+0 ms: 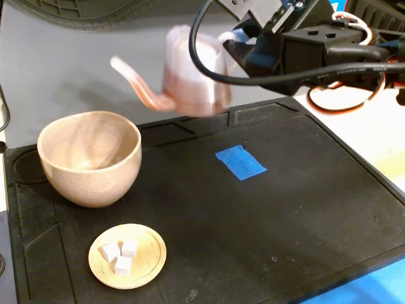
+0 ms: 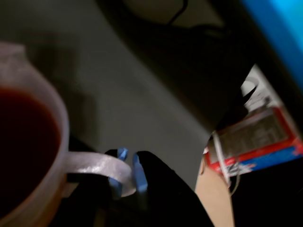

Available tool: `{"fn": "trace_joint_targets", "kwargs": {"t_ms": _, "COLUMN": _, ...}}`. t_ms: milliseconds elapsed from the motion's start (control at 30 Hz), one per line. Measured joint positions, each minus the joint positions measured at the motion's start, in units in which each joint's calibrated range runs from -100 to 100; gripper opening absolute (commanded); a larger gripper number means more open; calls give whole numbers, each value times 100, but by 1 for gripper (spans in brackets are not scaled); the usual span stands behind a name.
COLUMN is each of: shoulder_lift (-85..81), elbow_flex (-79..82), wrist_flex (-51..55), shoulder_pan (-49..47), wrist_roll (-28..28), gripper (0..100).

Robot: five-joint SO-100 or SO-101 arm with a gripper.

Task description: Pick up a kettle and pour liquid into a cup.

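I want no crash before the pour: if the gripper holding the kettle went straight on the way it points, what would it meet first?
Probably nothing soon. The gripper, shut on the kettle, points left in the fixed view, and the spout passes above and behind the cup. Depth is unclear, so the cup's rim is the nearest risk.

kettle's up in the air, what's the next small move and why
Probably carry the kettle a little further left in the fixed view before tipping. The gripper is shut on its handle and it hangs clear of the mat, but the spout tip sits behind the cup, not clearly over its opening. The liquid is all inside the kettle.
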Motion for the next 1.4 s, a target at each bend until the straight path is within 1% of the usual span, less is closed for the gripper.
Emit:
{"fn": "trace_joint_targets", "kwargs": {"t_ms": 33, "shoulder_lift": 128, "elbow_flex": -243, "wrist_flex": 0, "shoulder_pan": 0, "wrist_roll": 115, "gripper": 1}}
{"fn": "trace_joint_targets", "kwargs": {"t_ms": 133, "shoulder_lift": 197, "elbow_flex": -253, "wrist_flex": 0, "shoulder_pan": 0, "wrist_roll": 340, "gripper": 1}}
{"fn": "trace_joint_targets", "kwargs": {"t_ms": 233, "shoulder_lift": 197, "elbow_flex": -263, "wrist_flex": 0, "shoulder_pan": 0, "wrist_roll": 896, "gripper": 1}}
{"fn": "trace_joint_targets", "kwargs": {"t_ms": 400, "shoulder_lift": 197, "elbow_flex": -263, "wrist_flex": 18, "shoulder_pan": 0, "wrist_roll": 1336, "gripper": 1}}
{"fn": "trace_joint_targets", "kwargs": {"t_ms": 500, "shoulder_lift": 197, "elbow_flex": -662, "wrist_flex": 630, "shoulder_pan": 0, "wrist_roll": 1351, "gripper": 1}}
{"fn": "trace_joint_targets", "kwargs": {"t_ms": 533, "shoulder_lift": 205, "elbow_flex": -750, "wrist_flex": 656, "shoulder_pan": -8, "wrist_roll": 1351, "gripper": 1}}
{"fn": "trace_joint_targets", "kwargs": {"t_ms": 600, "shoulder_lift": 274, "elbow_flex": -750, "wrist_flex": 656, "shoulder_pan": -166, "wrist_roll": 1351, "gripper": 1}}
{"fn": "trace_joint_targets", "kwargs": {"t_ms": 700, "shoulder_lift": 865, "elbow_flex": -1373, "wrist_flex": 656, "shoulder_pan": -302, "wrist_roll": 1357, "gripper": 1}}
{"fn": "trace_joint_targets", "kwargs": {"t_ms": 800, "shoulder_lift": 925, "elbow_flex": -1529, "wrist_flex": 656, "shoulder_pan": -333, "wrist_roll": 1734, "gripper": 1}}
{"fn": "trace_joint_targets", "kwargs": {"t_ms": 933, "shoulder_lift": 976, "elbow_flex": -1568, "wrist_flex": 656, "shoulder_pan": -333, "wrist_roll": 1760, "gripper": 1}}
{"fn": "trace_joint_targets", "kwargs": {"t_ms": 1100, "shoulder_lift": 976, "elbow_flex": -1568, "wrist_flex": 656, "shoulder_pan": -333, "wrist_roll": 2048, "gripper": 1}}
{"fn": "trace_joint_targets", "kwargs": {"t_ms": 1167, "shoulder_lift": 1027, "elbow_flex": -1870, "wrist_flex": 656, "shoulder_pan": -348, "wrist_roll": 2289, "gripper": 1}}
{"fn": "trace_joint_targets", "kwargs": {"t_ms": 1400, "shoulder_lift": 1036, "elbow_flex": -2016, "wrist_flex": 656, "shoulder_pan": -348, "wrist_roll": 2289, "gripper": 1}}
